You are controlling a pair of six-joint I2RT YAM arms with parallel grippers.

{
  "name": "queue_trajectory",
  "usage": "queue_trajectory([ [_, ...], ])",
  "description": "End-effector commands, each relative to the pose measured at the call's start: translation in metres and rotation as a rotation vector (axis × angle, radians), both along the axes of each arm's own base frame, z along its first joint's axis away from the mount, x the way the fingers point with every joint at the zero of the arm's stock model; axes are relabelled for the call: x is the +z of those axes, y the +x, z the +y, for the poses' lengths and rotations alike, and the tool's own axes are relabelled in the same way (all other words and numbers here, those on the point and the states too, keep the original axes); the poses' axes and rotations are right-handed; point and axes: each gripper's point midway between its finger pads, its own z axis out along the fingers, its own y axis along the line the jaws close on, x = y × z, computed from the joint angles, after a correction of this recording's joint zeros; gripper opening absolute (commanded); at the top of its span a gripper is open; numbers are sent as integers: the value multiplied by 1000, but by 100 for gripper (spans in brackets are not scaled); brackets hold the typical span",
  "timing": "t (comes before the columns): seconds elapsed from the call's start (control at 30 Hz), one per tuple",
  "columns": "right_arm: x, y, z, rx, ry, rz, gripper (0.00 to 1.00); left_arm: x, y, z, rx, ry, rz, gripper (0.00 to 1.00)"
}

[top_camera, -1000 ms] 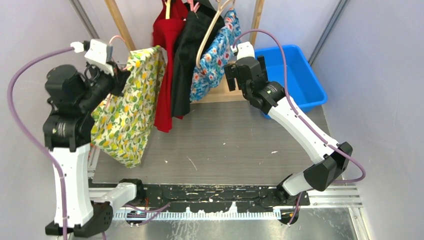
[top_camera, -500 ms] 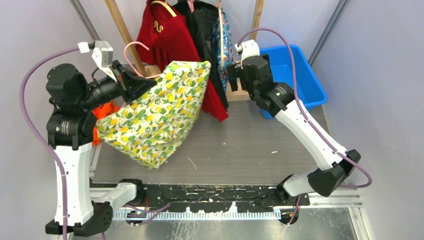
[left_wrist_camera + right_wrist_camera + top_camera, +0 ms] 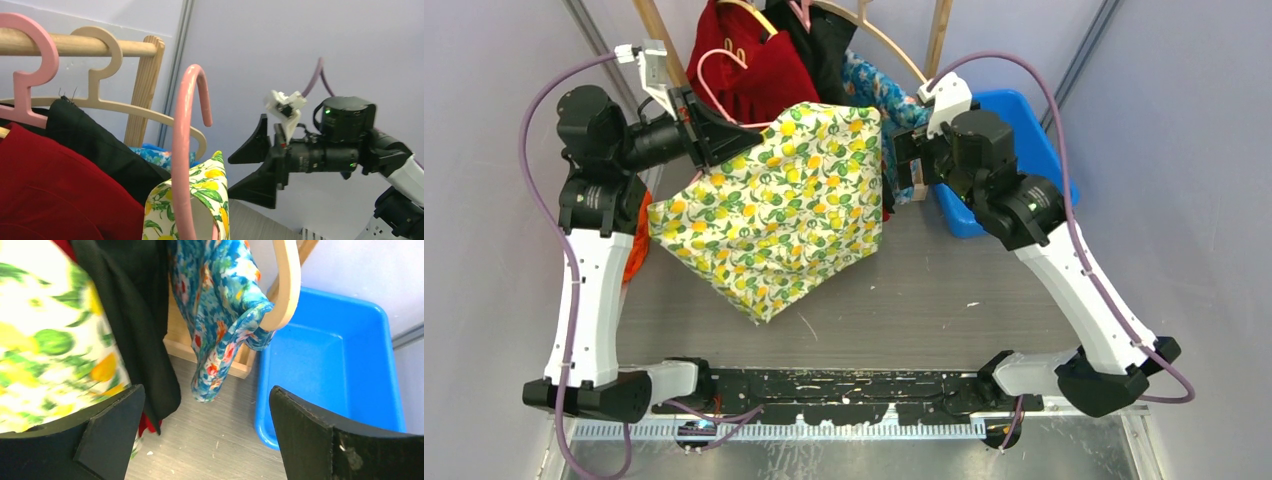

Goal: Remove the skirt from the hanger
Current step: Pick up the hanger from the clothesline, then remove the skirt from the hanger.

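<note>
The skirt [image 3: 784, 210], white with a lemon print, hangs spread out from a pink hanger [image 3: 707, 75]. My left gripper [image 3: 714, 135] is shut on that hanger just below its hook. In the left wrist view the pink hook [image 3: 187, 125] rises in front of the skirt's waistband [image 3: 212, 195]; my own left fingers are out of that view. My right gripper [image 3: 902, 160] stands wide open beside the skirt's top right corner, holding nothing. In the right wrist view the gripper [image 3: 205, 440] has the skirt [image 3: 35, 340] just left of its left finger [image 3: 107, 432].
A wooden rail [image 3: 75, 45] at the back carries a red garment [image 3: 754, 80], a black one [image 3: 130, 315] and a blue floral one [image 3: 220, 305] on a wooden hanger [image 3: 287, 285]. A blue bin [image 3: 1024, 130] sits at back right. Something orange [image 3: 637, 250] lies behind the left arm.
My left arm has swung the hanger and skirt to the right. My right arm moved in beside the skirt's corner with its jaws open.
</note>
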Motion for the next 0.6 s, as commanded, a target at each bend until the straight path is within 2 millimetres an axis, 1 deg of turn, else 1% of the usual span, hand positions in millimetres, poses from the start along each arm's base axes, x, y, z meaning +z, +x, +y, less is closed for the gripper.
queue_trajectory([
  [0.0,47,-25,9,101,124,-51,98,15,-1,-5,-5,-8,-83,0],
  [0.1,60,-28,25,154,219,-35,96,2,6,-13,14,33,-65,0],
  [0.17,58,-27,42,202,255,-3,93,-15,11,-21,28,90,-44,0],
  [0.23,53,-24,56,237,264,26,92,-35,17,-33,25,151,-3,0],
  [0.3,47,-23,65,266,242,38,91,-48,14,-44,3,190,16,0],
  [0.4,49,-21,67,267,221,28,92,-55,16,-46,11,203,19,0],
  [0.47,52,-21,69,269,231,29,91,-54,17,-46,22,206,14,0],
  [0.57,45,-22,79,285,237,64,87,-52,21,-47,35,213,-3,0],
])
